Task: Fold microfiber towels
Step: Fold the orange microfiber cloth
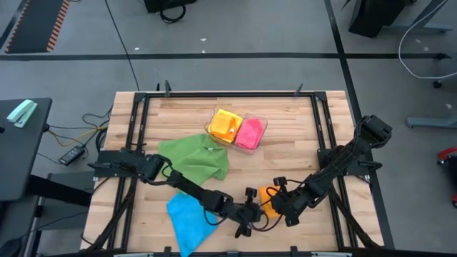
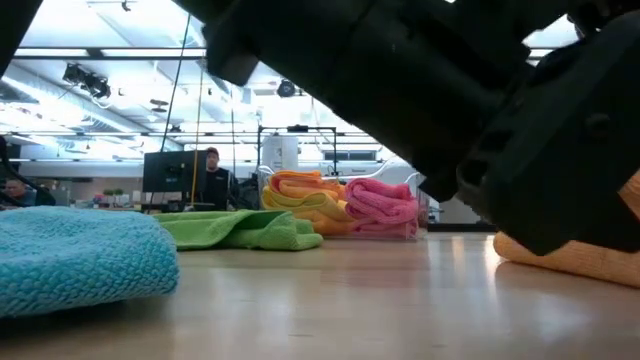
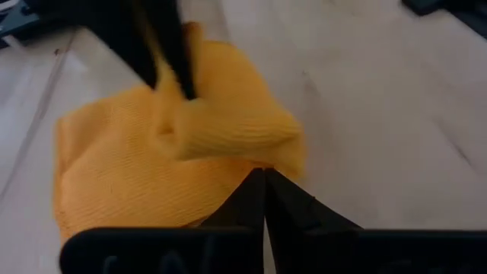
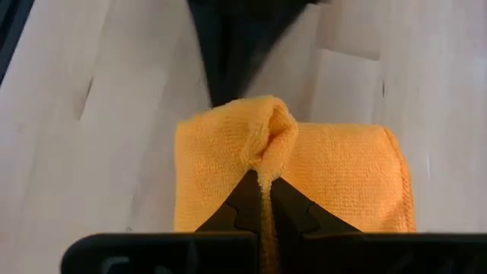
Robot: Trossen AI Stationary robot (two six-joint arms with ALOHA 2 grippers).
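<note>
The orange towel (image 1: 270,197) lies on the table's front part exactly between the two arms, the left gripper (image 3: 264,183) shut and empty at its edge on one side and the right gripper (image 4: 262,186) pinching a raised fold from the opposite side.

We see at least 6 microfiber towels. The orange towel (image 1: 268,195) lies bunched near the front of the tabletop (image 1: 285,143), a ridge of it pinched up. The blue towel (image 1: 187,214) lies loosely folded at the front left, the green towel (image 1: 196,157) crumpled behind it. The yellow towel (image 1: 225,125), stacked with another orange one, and pink towel (image 1: 249,133) sit folded side by side farther back.
</note>
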